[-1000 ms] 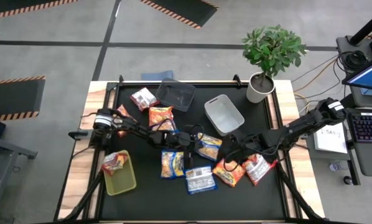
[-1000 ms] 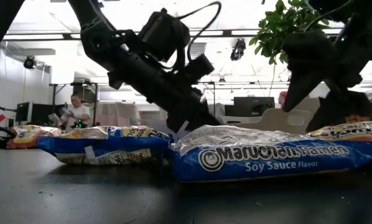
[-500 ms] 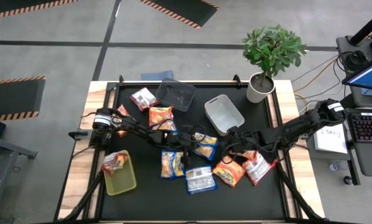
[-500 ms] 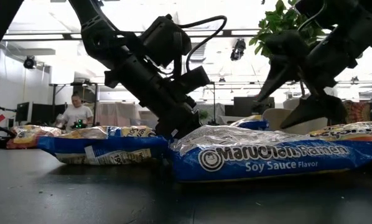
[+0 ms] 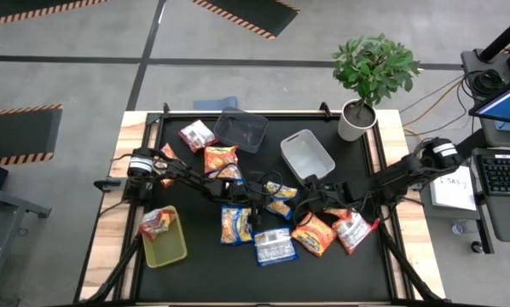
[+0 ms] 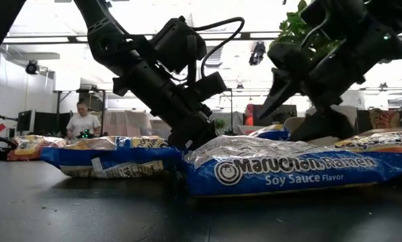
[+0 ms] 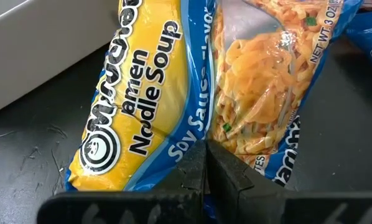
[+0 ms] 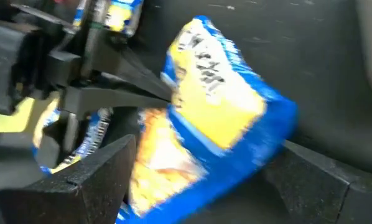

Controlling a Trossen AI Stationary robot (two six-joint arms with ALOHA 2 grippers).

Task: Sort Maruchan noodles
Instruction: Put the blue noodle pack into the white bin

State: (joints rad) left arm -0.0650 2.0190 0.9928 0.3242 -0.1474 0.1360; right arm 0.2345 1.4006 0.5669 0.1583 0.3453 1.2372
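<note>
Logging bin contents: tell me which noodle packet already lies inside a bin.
The red-and-white packet in the yellow-green bin near the left arm's base. All the other packets lie on the black mat; both grey bins hold none.

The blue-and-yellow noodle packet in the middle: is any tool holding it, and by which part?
Yes. The left tool, shut, pinches the blue-and-yellow soy sauce ramen packet at its end edge. The right tool is open around the packet without gripping it.

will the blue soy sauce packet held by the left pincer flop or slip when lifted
Probably sags: the left pincer pinches only the edge of the blue packet. The glossy, crinkly wrapper looks slippery. Likely light, since a thin pinch tilts it up.
</note>
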